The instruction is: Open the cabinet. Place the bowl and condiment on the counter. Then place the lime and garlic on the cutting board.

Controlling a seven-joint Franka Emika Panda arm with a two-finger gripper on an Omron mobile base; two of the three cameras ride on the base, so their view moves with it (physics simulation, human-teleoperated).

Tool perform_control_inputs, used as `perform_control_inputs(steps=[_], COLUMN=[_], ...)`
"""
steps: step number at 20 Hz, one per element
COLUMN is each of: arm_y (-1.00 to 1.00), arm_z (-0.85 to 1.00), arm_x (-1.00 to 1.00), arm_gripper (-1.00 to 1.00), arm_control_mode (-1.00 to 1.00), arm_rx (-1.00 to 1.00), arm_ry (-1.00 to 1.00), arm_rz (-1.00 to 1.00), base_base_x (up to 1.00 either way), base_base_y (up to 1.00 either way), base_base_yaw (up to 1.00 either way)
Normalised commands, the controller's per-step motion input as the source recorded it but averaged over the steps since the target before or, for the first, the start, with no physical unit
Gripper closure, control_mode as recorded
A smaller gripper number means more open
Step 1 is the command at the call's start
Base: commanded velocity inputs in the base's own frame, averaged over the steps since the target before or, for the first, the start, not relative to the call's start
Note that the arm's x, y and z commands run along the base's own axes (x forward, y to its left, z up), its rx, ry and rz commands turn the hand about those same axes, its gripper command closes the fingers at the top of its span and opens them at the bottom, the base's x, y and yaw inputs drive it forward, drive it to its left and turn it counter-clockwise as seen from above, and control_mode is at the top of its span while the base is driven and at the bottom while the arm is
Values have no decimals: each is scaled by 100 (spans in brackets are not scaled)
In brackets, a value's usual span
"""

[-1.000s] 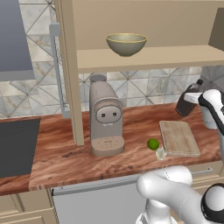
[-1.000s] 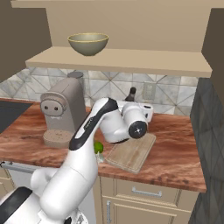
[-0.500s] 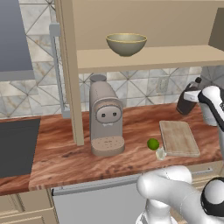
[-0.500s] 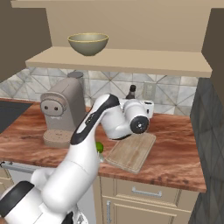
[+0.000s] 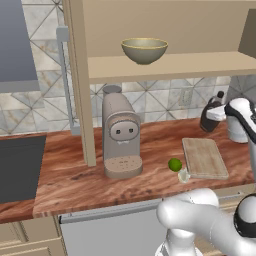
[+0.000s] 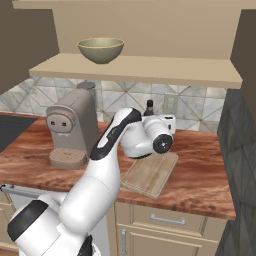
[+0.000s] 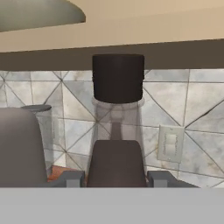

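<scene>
My gripper is shut on the condiment, a dark bottle with a black cap, held upright between the fingertips. From the left base view the condiment is low over the counter, just behind the cutting board, with my gripper at its right side. I cannot tell whether it touches the wood. The bowl sits on the shelf of the open cabinet. The lime and the garlic lie on the counter by the board's left edge.
A beige coffee machine stands on the counter left of the lime. A dark cooktop fills the far left. The open cabinet door stands edge-on beside the coffee machine, its grey handle facing left. A dark wall bounds the right end.
The hand has turned and risen very slightly with the bottle in it. Everything else has stayed put.
</scene>
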Motion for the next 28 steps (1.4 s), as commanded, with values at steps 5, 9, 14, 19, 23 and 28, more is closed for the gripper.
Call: perform_control_inputs(steps=[5, 9, 14, 19, 23, 28], arm_y=[-2, -8, -15, -9, 0, 0], arm_z=[-10, -15, -15, -16, -17, -12], arm_x=[26, 23, 13, 16, 19, 22], arm_gripper=[100, 100, 100, 100, 100, 100], arm_control_mode=[-100, -100, -100, -100, -100, -100], arm_rx=[-5, -3, -1, -2, -5, -5], arm_ry=[0, 0, 0, 0, 1, 2], arm_rz=[5, 6, 5, 4, 3, 1], base_base_x=[0, 0, 0, 0, 0, 0], base_base_y=[0, 0, 0, 0, 0, 0], base_base_yaw=[0, 0, 0, 0, 0, 0])
